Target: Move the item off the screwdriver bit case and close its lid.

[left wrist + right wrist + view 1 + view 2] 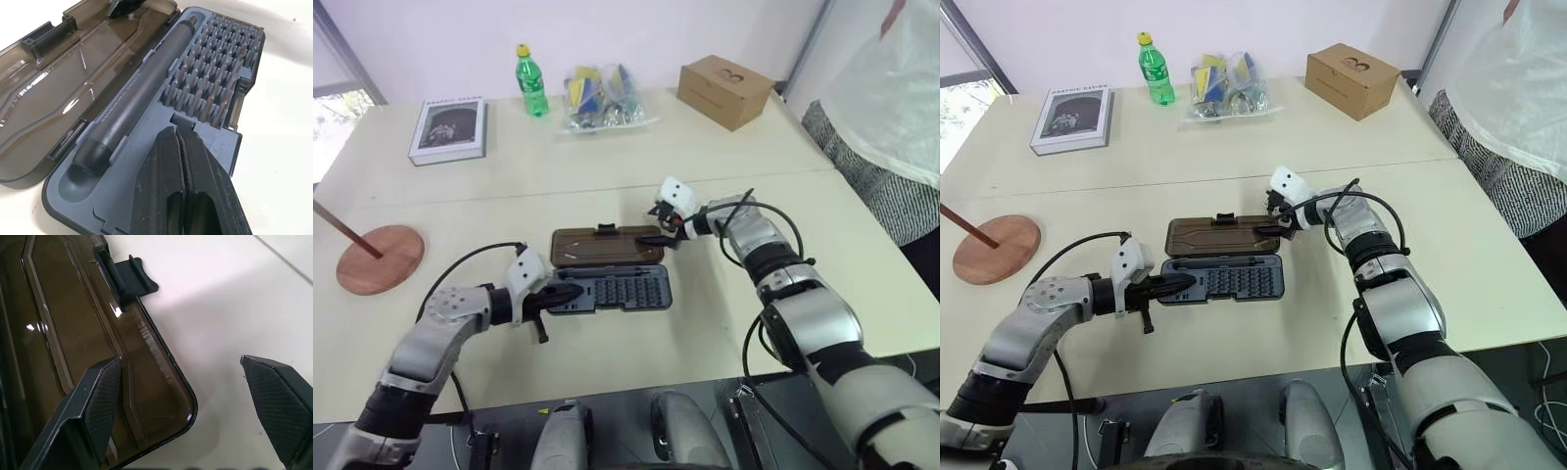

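Under the wide-open right pincer [195, 401] lies the lid [607, 247] corner; a shallow bite could slip, or shove the screwdriver bit case [612, 291] despite the closed left pincer [188, 161] pinning it.

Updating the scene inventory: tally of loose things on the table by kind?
Wooden stand: 1
Screwdriver bit case, lid open: 1
Book: 1
Green bottle: 1
Clear bag of packets: 1
Cardboard box: 1
Total: 6
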Available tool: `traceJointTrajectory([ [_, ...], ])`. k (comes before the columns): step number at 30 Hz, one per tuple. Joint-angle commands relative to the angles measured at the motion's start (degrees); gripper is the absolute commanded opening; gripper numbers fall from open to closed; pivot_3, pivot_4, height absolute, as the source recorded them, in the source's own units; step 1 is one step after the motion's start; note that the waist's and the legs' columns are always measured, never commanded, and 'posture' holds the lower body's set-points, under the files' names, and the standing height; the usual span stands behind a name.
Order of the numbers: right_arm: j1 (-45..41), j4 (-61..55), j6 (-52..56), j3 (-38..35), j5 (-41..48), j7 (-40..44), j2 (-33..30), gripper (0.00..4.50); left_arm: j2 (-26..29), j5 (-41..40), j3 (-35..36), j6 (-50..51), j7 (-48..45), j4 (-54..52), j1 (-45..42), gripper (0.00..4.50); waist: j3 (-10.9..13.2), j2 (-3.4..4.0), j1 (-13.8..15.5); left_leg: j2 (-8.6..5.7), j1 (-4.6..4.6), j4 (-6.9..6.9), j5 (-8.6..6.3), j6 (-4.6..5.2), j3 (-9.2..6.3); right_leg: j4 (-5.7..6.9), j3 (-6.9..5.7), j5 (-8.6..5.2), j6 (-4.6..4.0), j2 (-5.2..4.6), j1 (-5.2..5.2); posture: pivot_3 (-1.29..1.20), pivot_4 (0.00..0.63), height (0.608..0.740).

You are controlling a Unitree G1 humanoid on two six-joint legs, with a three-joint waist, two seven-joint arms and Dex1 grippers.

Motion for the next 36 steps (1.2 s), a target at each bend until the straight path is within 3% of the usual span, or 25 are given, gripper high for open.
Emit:
traceJointTrajectory([
  [1, -1.1, 1.2, 1.0, -0.3, 0.2, 2.0, 0.7, 4.06, -0.1, 0.6, 1.0, 0.0, 1.1, -0.6, 0.9, 0.02, 0.0, 0.0, 0.0, 0.0, 0.0, 0.0, 0.0, 0.0, 0.0, 0.0, 0.0, 0.0, 0.0, 0.0, 0.0, 0.0, 0.15, 0.74],
  [7, -2.2, 3.7, 3.3, -1.5, 0.4, 2.1, 1.5, 4.06, -0.3, 0.8, 1.0, -0.1, 2.3, -0.8, 0.9, 0.02, 0.0, 0.01, 0.0, 0.0, 0.03, 0.0, 0.0, 0.0, 0.0, 0.01, 0.02, 0.0, 0.0, 0.0, 0.0, 0.0, 0.15, 0.74],
  [10, -2.8, 4.6, 3.7, -2.1, 0.3, 1.8, 1.8, 3.19, -0.3, 0.8, 1.1, -0.2, 2.5, -0.9, 1.1, 0.0, 0.0, 0.01, 0.0, 0.0, 0.06, 0.0, 0.0, 0.0, -0.01, 0.01, 0.02, 0.0, 0.0, 0.0, 0.02, 0.0, 0.15, 0.74],
  [16, -2.9, 5.3, 3.5, -2.2, -0.5, 1.6, 2.1, 0.22, -0.2, 0.9, 1.2, -0.8, 2.8, -0.6, 1.4, 0.0, -0.1, -0.02, -0.1, 0.01, 0.06, -0.01, 0.0, 0.0, -0.01, 0.01, 0.03, 0.0, 0.0, -0.01, 0.02, 0.0, 0.15, 0.74],
  [17, -2.8, 5.3, 3.2, -2.0, -0.7, 1.7, 2.1, 0.01, -0.2, 0.9, 1.2, -1.0, 2.8, -0.5, 1.3, 0.0, -0.1, -0.05, -0.3, 0.01, 0.12, -0.02, 0.0, 0.0, 0.0, 0.01, 0.04, 0.0, 0.0, 0.0, 0.05, 0.0, 0.15, 0.74],
  [27, -0.6, 1.6, -6.8, 1.9, -5.3, 0.8, 1.0, 0.01, -0.1, 1.7, 1.9, -1.5, 2.2, 0.8, 0.6, 0.0, -0.1, -0.04, -0.9, 0.05, 0.28, -0.06, 0.0, 0.0, -0.01, 0.04, 0.06, 0.01, -0.04, 0.05, 0.15, 0.0, 0.15, 0.74],
  [36, 0.8, -5.2, -28.1, 6.9, -13.0, -10.8, -2.7, 0.01, -0.5, 2.4, 1.5, -2.1, 1.2, 2.5, -0.7, 0.0, -0.1, -0.03, -1.2, 0.04, 0.29, -0.06, 0.0, -0.01, 0.0, 0.06, 0.07, 0.02, -0.03, 0.04, 0.16, 0.0, 0.15, 0.74],
])
